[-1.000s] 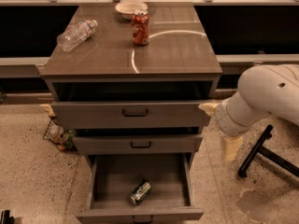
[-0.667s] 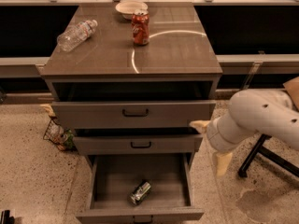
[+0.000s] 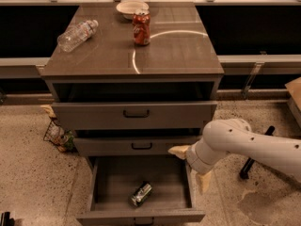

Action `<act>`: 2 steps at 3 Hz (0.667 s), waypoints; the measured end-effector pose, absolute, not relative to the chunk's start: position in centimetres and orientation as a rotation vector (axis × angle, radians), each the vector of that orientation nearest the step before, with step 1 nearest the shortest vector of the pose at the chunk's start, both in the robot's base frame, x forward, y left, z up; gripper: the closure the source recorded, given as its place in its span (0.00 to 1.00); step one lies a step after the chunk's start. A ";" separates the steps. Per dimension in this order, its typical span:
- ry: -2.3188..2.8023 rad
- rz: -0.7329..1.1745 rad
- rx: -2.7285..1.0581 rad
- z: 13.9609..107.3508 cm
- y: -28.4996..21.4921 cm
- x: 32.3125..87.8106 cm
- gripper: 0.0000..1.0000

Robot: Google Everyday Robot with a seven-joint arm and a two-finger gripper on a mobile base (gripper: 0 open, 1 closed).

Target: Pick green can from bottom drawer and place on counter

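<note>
The green can (image 3: 141,194) lies on its side near the front of the open bottom drawer (image 3: 110,175), which is pulled out from the grey cabinet. The counter (image 3: 174,55) is the cabinet's glossy top with a pale curved reflection. My gripper (image 3: 191,166) hangs on the white arm at the drawer's right side, above its right wall and up and to the right of the can, not touching it. Its two cream fingers (image 3: 178,151) are spread apart and hold nothing.
On the counter stand a red soda can (image 3: 141,27), a clear plastic bottle (image 3: 77,34) lying down, and a white bowl (image 3: 131,7). The two upper drawers are slightly pulled out. A wire basket (image 3: 59,136) sits on the floor at left, and a dark chair base (image 3: 249,166) at right.
My arm and gripper have moved down and to the left, from beside the upper drawers to the right edge of the bottom drawer. The can has not moved.
</note>
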State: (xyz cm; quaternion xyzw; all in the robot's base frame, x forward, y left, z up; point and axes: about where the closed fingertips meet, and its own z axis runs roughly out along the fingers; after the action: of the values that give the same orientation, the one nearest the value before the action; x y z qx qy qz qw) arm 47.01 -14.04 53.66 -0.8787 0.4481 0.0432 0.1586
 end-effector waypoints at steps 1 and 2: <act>1.151 0.135 -2.632 47.7 -11.9 47.2 0.00; 1.026 0.131 -2.765 42.3 -10.1 47.3 0.00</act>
State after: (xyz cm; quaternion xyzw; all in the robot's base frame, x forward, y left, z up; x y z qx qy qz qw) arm 47.29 -10.09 42.26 -0.9324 0.3459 0.0441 0.0947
